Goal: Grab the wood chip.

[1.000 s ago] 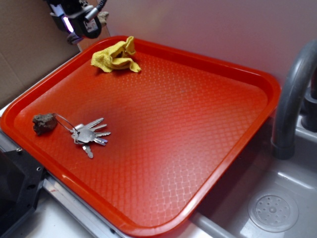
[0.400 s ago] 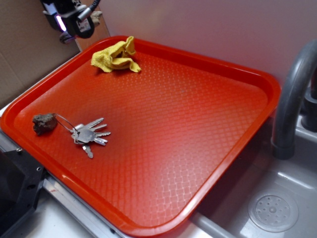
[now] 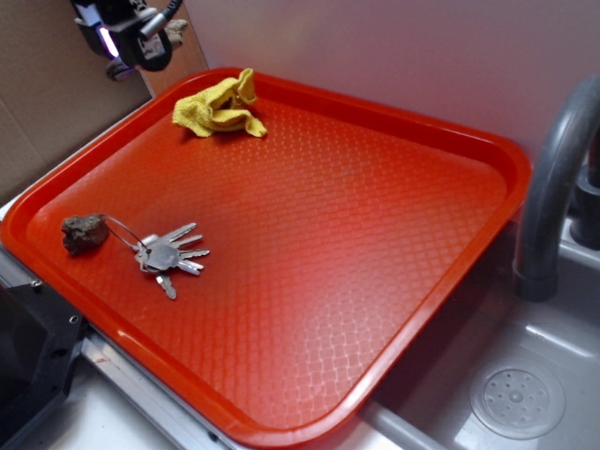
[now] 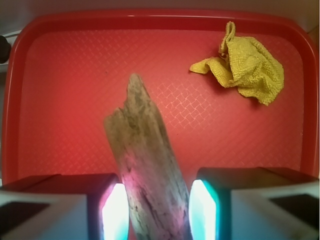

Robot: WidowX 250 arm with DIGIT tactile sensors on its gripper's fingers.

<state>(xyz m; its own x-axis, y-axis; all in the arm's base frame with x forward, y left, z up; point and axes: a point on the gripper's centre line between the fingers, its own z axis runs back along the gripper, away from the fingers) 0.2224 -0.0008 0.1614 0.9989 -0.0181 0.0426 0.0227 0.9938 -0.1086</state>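
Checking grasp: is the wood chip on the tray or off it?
Off it. The wrist view shows the wood chip clamped between the gripper fingers, above the tray; the exterior view shows the gripper raised beyond the tray's far corner.

Red tray beside a sink

A crumpled yellow cloth [image 3: 218, 110] lies near the far edge of the red tray [image 3: 375, 281]; a bunch of keys [image 3: 169, 255] with a dark lump [image 3: 83, 232] sits by its left corner, a grey faucet [image 3: 553, 178] alongside.

Pincer [image 4: 154, 210] raised high at the far-left corner, jaws clamped on the wood chip [image 4: 145, 165].
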